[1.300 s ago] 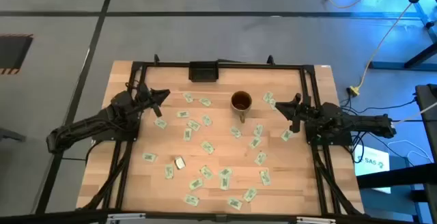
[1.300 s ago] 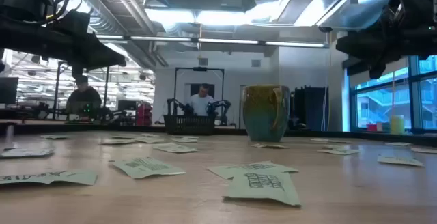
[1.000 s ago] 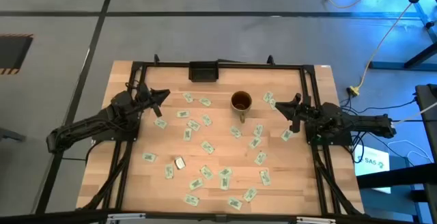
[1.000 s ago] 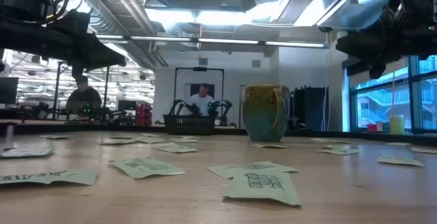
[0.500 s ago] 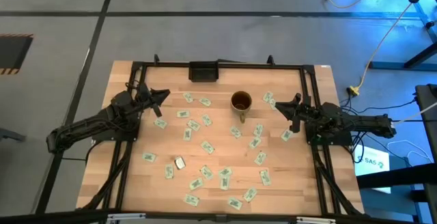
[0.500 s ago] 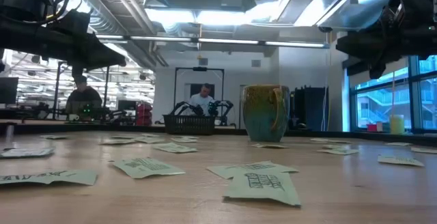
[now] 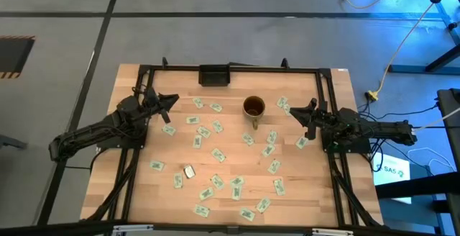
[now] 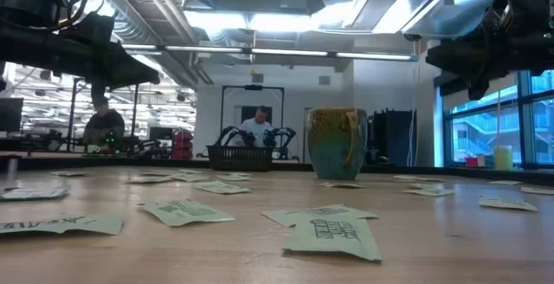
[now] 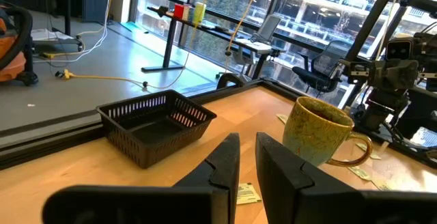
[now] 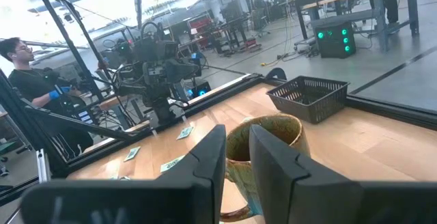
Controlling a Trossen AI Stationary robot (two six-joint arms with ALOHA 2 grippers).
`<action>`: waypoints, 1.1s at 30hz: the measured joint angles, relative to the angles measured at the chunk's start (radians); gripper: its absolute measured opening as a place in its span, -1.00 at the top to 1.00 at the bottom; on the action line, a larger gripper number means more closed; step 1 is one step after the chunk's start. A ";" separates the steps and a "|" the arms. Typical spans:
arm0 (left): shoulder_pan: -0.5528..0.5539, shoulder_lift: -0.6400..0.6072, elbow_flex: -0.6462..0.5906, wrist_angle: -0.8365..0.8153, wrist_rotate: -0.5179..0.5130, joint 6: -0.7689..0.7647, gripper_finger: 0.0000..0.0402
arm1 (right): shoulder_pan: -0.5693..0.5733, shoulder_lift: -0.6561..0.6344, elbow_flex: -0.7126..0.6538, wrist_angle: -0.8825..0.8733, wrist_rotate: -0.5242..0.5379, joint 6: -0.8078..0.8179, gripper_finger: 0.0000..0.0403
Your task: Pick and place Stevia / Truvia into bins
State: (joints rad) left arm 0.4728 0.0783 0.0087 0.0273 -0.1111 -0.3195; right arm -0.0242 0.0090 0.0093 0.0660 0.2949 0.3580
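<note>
Many small white-and-green Stevia sachets [image 7: 218, 155] lie flat and scattered over the wooden table, several near the table's near edge [image 8: 333, 235]. The brown-gold mug [image 7: 253, 107] stands upright near the table's far middle, handle toward the near side. A black mesh tray [image 7: 213, 75] sits at the far edge. My left gripper [image 7: 175, 99] hovers level above the far left, pointing at the mug [image 9: 321, 132] and tray [image 9: 156, 123]. My right gripper [image 7: 293, 110] hovers level at the right, facing the mug [image 10: 263, 142]. Both show a narrow empty gap between their fingers.
A dark metal frame [image 7: 327, 85] runs around the table's edges. A small brownish packet [image 7: 189, 171] lies among the sachets at the near left. People stand in the room beyond the table [image 8: 256, 128], one beside the left arm's side [image 10: 20, 67].
</note>
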 joint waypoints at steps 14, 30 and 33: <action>0.000 0.000 0.000 0.000 0.000 0.000 0.78 | 0.000 0.000 0.000 0.000 0.000 0.000 0.65; 0.000 0.000 0.000 0.000 0.000 0.000 0.78 | 0.000 0.000 0.000 0.001 0.000 -0.130 0.65; 0.000 0.000 0.000 0.000 0.000 0.000 0.78 | 0.000 0.000 0.000 0.002 0.000 -0.121 0.65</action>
State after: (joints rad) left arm 0.4728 0.0780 0.0086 0.0271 -0.1108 -0.3195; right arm -0.0242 0.0093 0.0093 0.0677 0.2951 0.2370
